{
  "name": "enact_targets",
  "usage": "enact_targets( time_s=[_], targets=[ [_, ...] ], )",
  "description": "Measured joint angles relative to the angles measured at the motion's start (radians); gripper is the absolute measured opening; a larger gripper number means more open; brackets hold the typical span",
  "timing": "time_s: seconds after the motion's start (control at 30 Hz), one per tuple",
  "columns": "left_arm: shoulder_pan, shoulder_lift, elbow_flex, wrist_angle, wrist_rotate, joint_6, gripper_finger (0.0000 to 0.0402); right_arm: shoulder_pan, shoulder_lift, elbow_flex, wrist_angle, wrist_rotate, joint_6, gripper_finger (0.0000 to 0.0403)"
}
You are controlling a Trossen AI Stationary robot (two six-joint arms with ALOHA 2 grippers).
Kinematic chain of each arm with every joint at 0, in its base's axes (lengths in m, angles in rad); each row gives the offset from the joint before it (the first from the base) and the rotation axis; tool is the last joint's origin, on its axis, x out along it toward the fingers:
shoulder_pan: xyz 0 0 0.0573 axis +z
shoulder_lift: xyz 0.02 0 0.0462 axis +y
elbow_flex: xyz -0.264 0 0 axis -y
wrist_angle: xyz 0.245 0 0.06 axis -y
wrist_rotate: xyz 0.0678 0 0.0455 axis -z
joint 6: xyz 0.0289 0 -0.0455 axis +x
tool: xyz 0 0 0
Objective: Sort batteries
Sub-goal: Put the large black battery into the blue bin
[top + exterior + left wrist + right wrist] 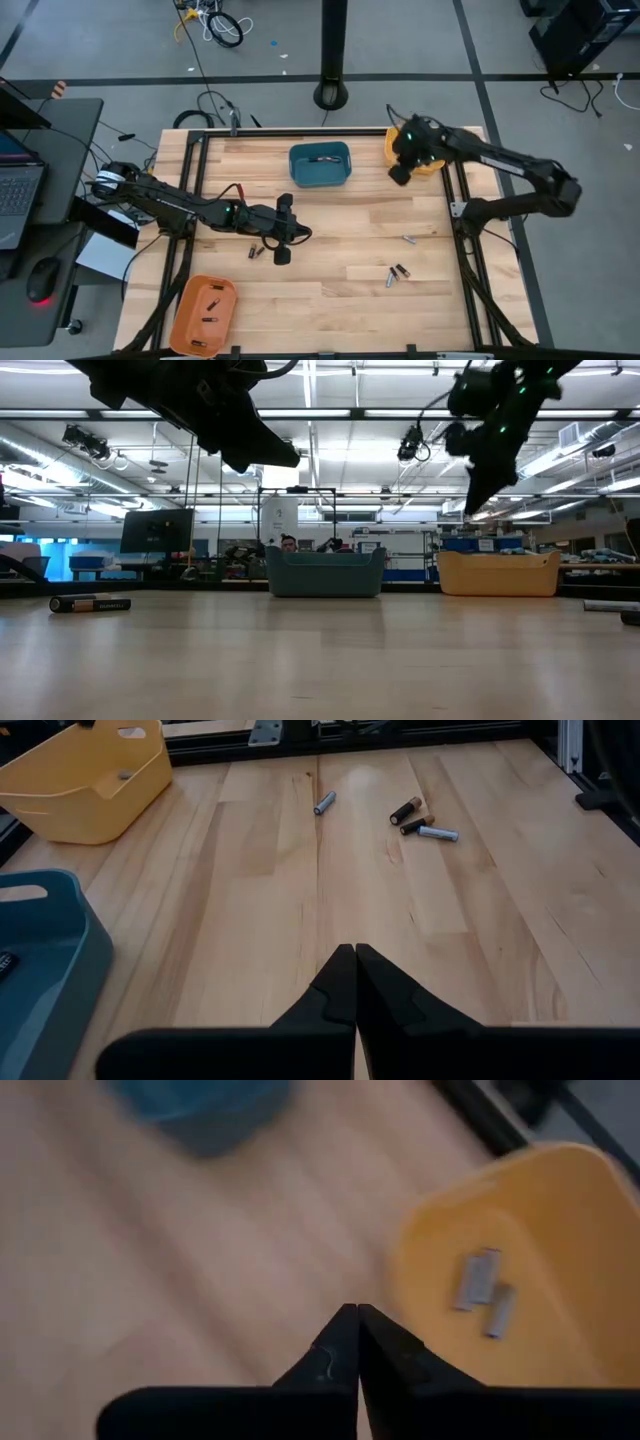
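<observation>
We note small grey cylindrical batteries (483, 1292) lying inside the yellow plastic bin (560, 1200), just beside the right gripper (357, 1312), fingers pressed together, empty; left gripper (355, 952) likewise closed over the wooden table (250, 870)

Even overhead lighting; sharpness varies by view.
Ceiling strip lights (330, 412) glow bright in the low view, arms there in silhouette; table (330, 215) evenly lit from above, shadows soft; faint glare on wood in the left wrist view; right wrist view blurred, yellow bin (520, 1270) and blue bin (200, 1110) smeared.
</observation>
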State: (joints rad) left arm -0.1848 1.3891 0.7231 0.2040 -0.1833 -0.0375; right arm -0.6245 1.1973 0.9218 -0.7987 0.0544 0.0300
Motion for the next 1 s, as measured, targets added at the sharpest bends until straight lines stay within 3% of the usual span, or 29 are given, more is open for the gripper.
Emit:
enact_targets(
  time_s=[0.2, 0.4, 0.63, 1.0],
  targets=[
    [0.0, 0.0, 0.0, 0.0, 0.0, -0.006, 0.0006, 0.302, -0.134, -0.071, -0.052, -0.023, 0.153, 0.0035],
    [0.0, 0.0, 0.0, 0.0, 0.0, -0.02, 0.0006, 0.604, -0.164, -0.144, -0.048, -0.012, 0.337, 0.0032],
    [0.0, 0.0, 0.0, 0.0, 0.0, -0.02, 0.0006, 0.867, -0.098, -0.156, -0.04, -0.003, 0.646, 0.0052],
    [0.0, 0.0, 0.0, -0.012, 0.0, -0.02, 0.0006, 1.204, 0.111, -0.157, 0.02, 0.042, 1.026, 0.0143]
  ],
)
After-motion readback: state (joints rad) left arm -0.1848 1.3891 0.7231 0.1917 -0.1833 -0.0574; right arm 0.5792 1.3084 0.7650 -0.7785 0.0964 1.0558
